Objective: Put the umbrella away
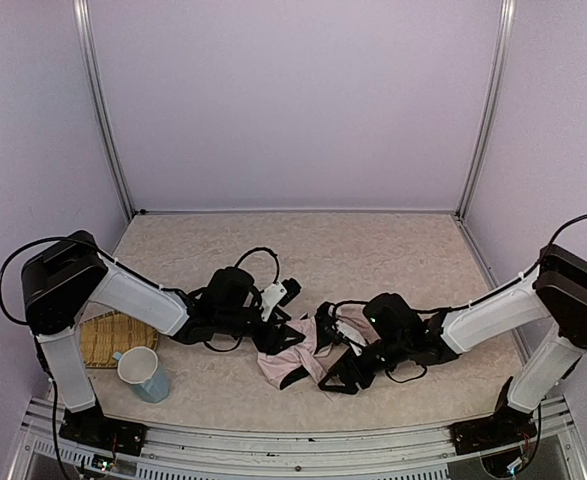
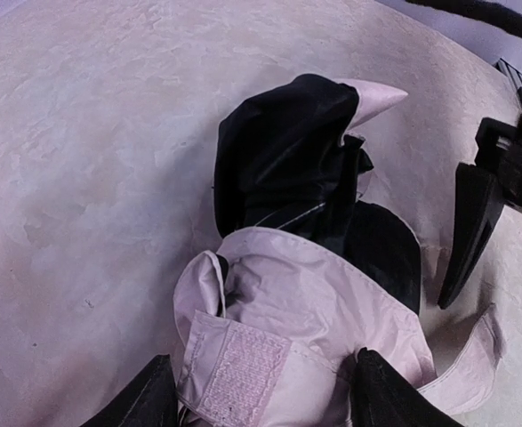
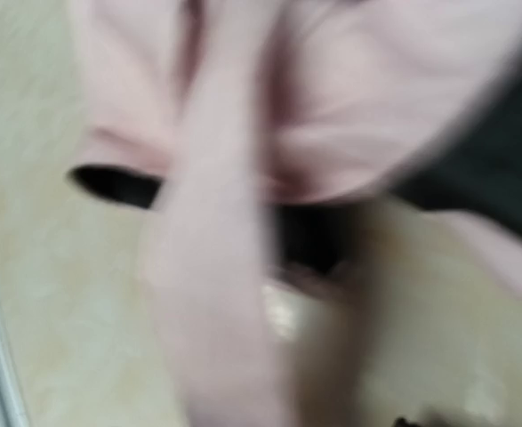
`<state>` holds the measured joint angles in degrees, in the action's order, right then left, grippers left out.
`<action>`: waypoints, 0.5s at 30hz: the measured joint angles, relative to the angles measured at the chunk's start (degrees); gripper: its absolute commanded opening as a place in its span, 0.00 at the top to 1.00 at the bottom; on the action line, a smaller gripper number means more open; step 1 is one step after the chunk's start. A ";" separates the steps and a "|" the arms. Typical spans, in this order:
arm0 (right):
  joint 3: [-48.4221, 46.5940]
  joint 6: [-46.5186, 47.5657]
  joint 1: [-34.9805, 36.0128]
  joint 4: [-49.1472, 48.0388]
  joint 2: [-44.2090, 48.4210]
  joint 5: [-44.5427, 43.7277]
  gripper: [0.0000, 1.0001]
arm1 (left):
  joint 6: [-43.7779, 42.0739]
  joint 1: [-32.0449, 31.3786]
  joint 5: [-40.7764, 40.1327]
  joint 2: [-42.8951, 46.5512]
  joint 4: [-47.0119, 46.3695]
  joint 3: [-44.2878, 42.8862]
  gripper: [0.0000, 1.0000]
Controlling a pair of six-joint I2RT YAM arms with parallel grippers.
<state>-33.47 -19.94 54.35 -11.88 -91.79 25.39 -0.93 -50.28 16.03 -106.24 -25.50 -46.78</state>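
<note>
The umbrella lies crumpled mid-table, pale pink fabric with black lining showing. In the left wrist view its pink bundle with a fastening tab fills the gap between my left fingers, which stand open on both sides of it. My left gripper is at the umbrella's left end. My right gripper is at its right front; its black fingers stand apart beside the fabric. The right wrist view is blurred: a pink strap hangs close to the lens, and no fingers show.
A woven mat and a light blue mug sit at the front left, near the left arm's base. Metal posts and purple walls close the back and sides. A rail runs along the near edge.
</note>
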 measured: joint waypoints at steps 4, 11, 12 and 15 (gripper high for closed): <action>-0.33 1.03 1.42 -4.20 -3.04 3.43 0.66 | 0.00 0.17 0.22 0.00 -0.20 0.15 0.34; -0.44 0.24 1.90 -6.67 -5.55 6.62 1.00 | 0.02 0.81 0.92 0.00 -0.46 0.42 0.34; -0.44 -0.09 1.90 -6.71 -5.42 6.62 1.00 | 0.02 0.87 1.07 0.00 -0.52 0.48 0.33; -0.44 -0.15 1.90 -6.45 -4.61 6.40 0.88 | 0.02 0.98 1.25 0.00 -0.66 0.55 0.34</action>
<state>-33.91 -20.10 56.25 -18.33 -96.40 31.79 -0.91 -49.30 17.28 -106.24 -26.15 -46.24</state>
